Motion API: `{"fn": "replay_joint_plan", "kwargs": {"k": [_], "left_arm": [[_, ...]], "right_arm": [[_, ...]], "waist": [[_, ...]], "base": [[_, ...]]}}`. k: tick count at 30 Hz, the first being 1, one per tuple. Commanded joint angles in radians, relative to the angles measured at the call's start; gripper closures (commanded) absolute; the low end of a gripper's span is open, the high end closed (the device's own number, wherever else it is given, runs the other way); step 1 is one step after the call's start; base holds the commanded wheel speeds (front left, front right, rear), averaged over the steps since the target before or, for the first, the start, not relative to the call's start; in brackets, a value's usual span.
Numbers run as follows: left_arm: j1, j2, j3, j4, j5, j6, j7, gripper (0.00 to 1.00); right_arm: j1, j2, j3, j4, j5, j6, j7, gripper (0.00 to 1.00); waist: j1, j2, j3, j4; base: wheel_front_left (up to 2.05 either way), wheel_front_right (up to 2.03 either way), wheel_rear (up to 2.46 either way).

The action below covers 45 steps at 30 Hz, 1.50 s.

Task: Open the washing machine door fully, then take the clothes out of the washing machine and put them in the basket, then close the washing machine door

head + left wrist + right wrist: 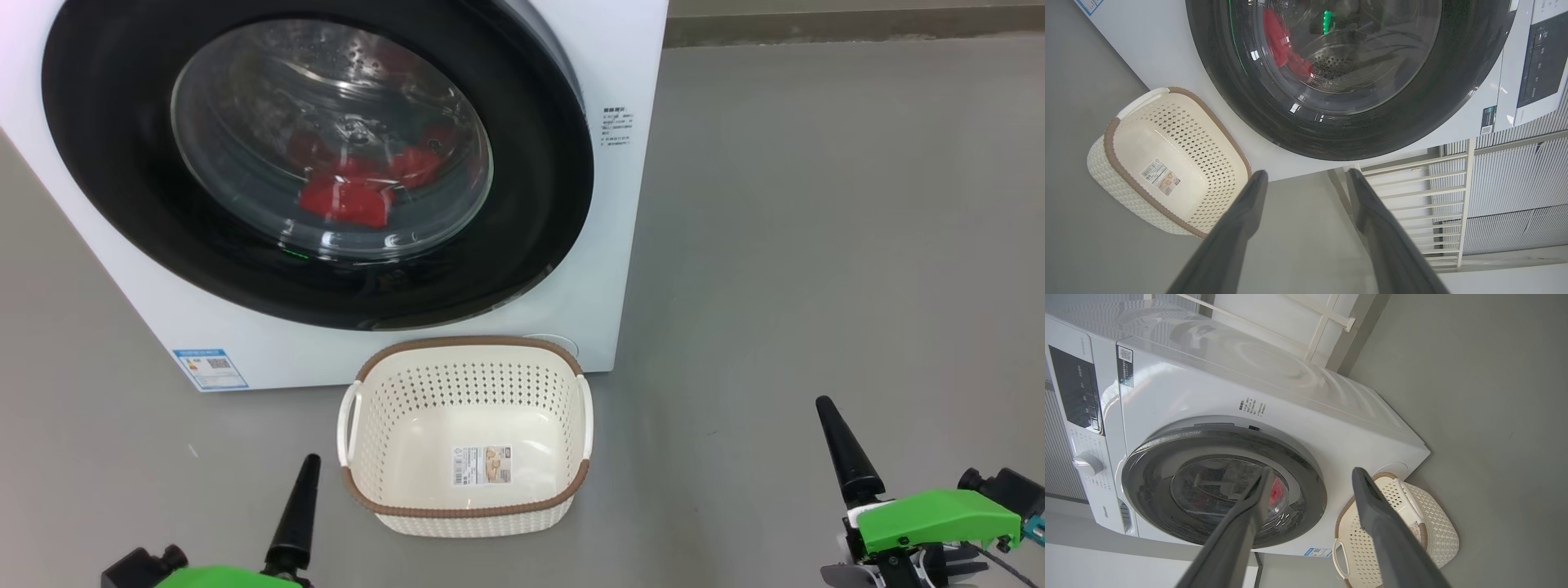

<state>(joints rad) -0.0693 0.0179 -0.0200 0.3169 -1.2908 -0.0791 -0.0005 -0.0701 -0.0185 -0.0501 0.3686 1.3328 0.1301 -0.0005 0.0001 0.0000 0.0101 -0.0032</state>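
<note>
Lying fwd-right of left gripper (1306,173), basket (465,384)

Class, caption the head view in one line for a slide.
Red clothes seen through the washing machine door; empty basket stands on the floor in front.

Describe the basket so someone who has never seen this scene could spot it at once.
Find the big white front-loading washing machine. On the grey floor just in front of it stands a small cream perforated plastic basket, empty. Nothing else nearby has its brown woven-look rim, white side handles and label sticker inside on the bottom.
</note>
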Motion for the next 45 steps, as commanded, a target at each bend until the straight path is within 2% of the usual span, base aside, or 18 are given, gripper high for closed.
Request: {"fn": "replay_joint_plan", "kwargs": {"k": [1, 2, 8, 9, 16, 31, 45], "left_arm": [[-0.042, 0.013, 0.006, -0.031, 0.023, 0.004, -0.009, 0.0], [-0.047, 0.014, -0.001, -0.031, 0.066, 0.011, -0.015, 0.0], [-0.059, 0.015, -0.017, -0.033, 0.151, 0.028, -0.033, 0.0], [-0.077, 0.017, -0.035, -0.032, 0.295, 0.063, -0.062, 0.0], [-0.092, 0.019, -0.047, -0.027, 0.391, 0.086, -0.083, 0.0], [-0.125, 0.022, -0.077, 0.028, 0.564, 0.122, -0.124, 0.0], [-0.144, 0.025, -0.092, -0.012, 0.738, 0.162, -0.165, 0.0]], "right_arm": [[-0.057, -0.013, 0.01, -0.027, -0.024, 0.0, -0.009, 0.0], [-0.061, -0.013, 0.009, -0.031, -0.068, 0.0, -0.015, 0.0], [-0.069, -0.014, 0.005, -0.042, -0.176, 0.0, -0.032, 0.0], [-0.085, -0.017, 0.005, -0.052, -0.344, 0.0, -0.062, 0.0], [-0.1, -0.018, 0.004, -0.056, -0.466, 0.0, -0.082, 0.0], [-0.122, -0.021, 0.014, -0.065, -0.645, 0.0, -0.123, 0.0], [-0.147, -0.024, 0.04, -0.067, -0.773, 0.0, -0.165, 0.0]], "waist": [[-0.0001, 0.0, 0.0, 0.0], [-0.0001, 0.0, 0.002, 0.0], [-0.0001, 0.0, 0.006, -0.002], [-0.0001, 0.0, 0.011, -0.005], [-0.0001, 0.0, 0.017, -0.009], [-0.0001, 0.0, 0.015, -0.015], [-0.0001, 0.0, 0.01, -0.015]], "base": [[0.0, 0.0, 0.0], [0.0, 0.0, 0.0], [0.0, 0.0, 0.0], [0.0, 0.0, 0.0], [0.0, 0.0, 0.0], [0.0, 0.0, 0.0], [0.0, 0.0, 0.0]]}}
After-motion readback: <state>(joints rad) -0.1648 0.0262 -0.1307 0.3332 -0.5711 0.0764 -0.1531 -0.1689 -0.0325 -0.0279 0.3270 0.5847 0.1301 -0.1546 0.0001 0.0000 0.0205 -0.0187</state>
